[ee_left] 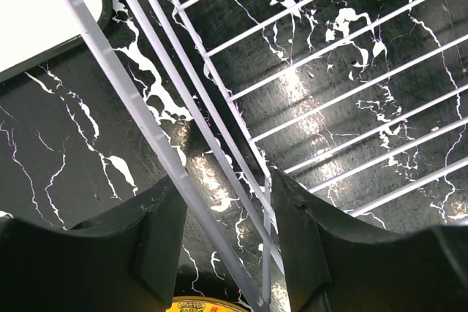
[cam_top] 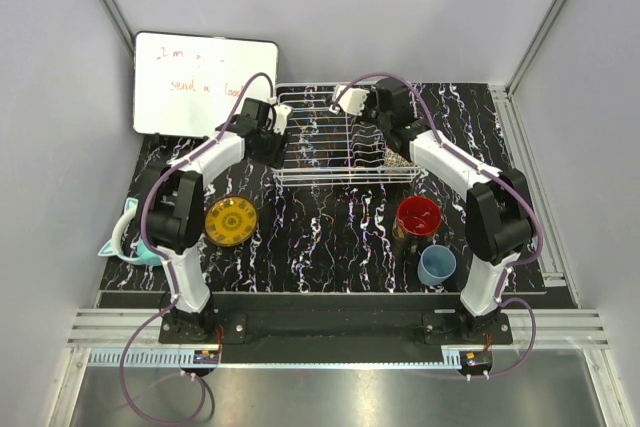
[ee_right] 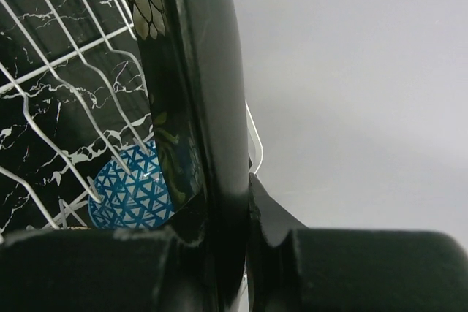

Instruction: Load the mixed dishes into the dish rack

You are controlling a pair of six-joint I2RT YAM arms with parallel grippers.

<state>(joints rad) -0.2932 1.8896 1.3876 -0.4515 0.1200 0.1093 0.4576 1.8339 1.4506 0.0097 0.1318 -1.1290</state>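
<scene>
The right jaws are shut tight on the dark rectangular floral plate [ee_right: 197, 71], holding it on its edge over the dish rack [cam_top: 340, 181]. A blue patterned bowl [ee_right: 131, 189] sits inside the rack. The left jaws stand apart with the rack's left rim between them (I can't tell if they touch it). The yellow round plate [cam_top: 231, 220], black mug with red inside [cam_top: 418, 215] and light-blue cup [cam_top: 437, 265] sit on the worktop [cam_top: 330, 237] in front of the rack.

whiteboard [cam_top: 205, 84], red handwriting, "send a" readable, rest unclear
</scene>
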